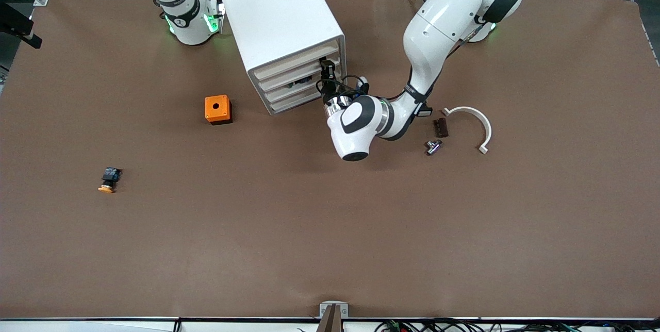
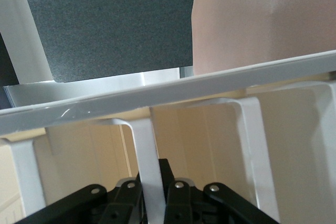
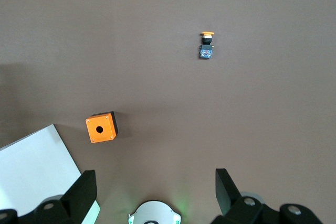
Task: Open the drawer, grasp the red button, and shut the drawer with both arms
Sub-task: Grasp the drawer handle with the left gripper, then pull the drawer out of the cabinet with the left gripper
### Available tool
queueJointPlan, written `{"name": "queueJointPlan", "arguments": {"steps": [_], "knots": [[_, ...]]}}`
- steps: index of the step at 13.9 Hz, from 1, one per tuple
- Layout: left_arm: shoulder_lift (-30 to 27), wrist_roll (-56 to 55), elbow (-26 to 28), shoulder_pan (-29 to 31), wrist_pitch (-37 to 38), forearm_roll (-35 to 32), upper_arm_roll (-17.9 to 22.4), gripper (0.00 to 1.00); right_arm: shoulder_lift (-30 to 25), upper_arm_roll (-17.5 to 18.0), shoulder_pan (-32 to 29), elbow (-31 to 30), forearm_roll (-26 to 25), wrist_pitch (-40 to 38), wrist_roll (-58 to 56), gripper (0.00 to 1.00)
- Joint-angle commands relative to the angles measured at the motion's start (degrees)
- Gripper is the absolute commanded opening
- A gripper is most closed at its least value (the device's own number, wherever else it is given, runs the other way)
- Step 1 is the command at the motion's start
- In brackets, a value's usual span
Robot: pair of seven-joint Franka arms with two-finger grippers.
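Nearest the front camera, toward the right arm's end of the bench (image 1: 330,249), a small button with a yellow-orange cap (image 1: 106,180) is seen lying on its side. Farther from the camera, an orange box with a hole (image 1: 217,109) is set close to a white drawer cabinet (image 1: 281,28), which is turned at an angle. The left arm (image 1: 438,28) is reached across to the cabinet's front, where the left claw (image 1: 327,71) is placed against one of the upper drawers. Which drawer it is cannot be told. Toward the left arm's end, a white curved piece (image 1: 479,114), a dark brown block (image 1: 440,127) and a small metal part (image 1: 433,146) are laid near one another. The right arm (image 1: 180,7) is kept waiting by its base. The red-capped button cannot be made out in this view.

From the left wrist, the left claw (image 2: 152,190) is shown clamped on a white drawer handle (image 2: 144,145), its black fingers (image 2: 123,195) pressed to both sides of the strap. A pale drawer front is seen just past it.

From the right wrist, the right claw (image 3: 155,190) is held high over the bench with its fingers (image 3: 84,190) spread wide and nothing between them. Below it the orange box (image 3: 101,127), a corner of the cabinet (image 3: 31,171) and the yellow-orange-capped button (image 3: 206,45) are shown. The red-capped button is not seen here either.
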State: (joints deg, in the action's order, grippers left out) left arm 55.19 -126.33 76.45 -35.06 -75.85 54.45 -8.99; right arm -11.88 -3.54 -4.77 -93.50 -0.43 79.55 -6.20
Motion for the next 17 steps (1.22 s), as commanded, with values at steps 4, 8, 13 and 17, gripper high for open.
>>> {"name": "queueJointPlan", "arguments": {"steps": [4, 8, 13, 17], "knots": [[0.1, -0.5, -1.0, 3.0, 0.5, 1.9, 0.6, 0.11, -1.6, 0.0, -0.2, -1.3, -0.3, 0.4, -0.7, 1.0], [0.2, -0.6, -1.2, 6.8, 0.0, 2.0, 0.7, 0.15, -1.5, 0.0, -0.2, -1.3, -0.3, 0.4, -0.7, 1.0], [0.2, -0.7, -1.4, 10.3, -1.1, 2.4, 0.7, 0.15, -1.6, 0.0, -0.2, -1.3, -0.3, 0.4, -0.7, 1.0], [0.2, -0.6, -1.4, 11.7, -1.8, 2.4, 0.8, 0.15, -1.5, 0.0, -0.2, -1.3, -0.3, 0.4, -0.7, 1.0]]}}
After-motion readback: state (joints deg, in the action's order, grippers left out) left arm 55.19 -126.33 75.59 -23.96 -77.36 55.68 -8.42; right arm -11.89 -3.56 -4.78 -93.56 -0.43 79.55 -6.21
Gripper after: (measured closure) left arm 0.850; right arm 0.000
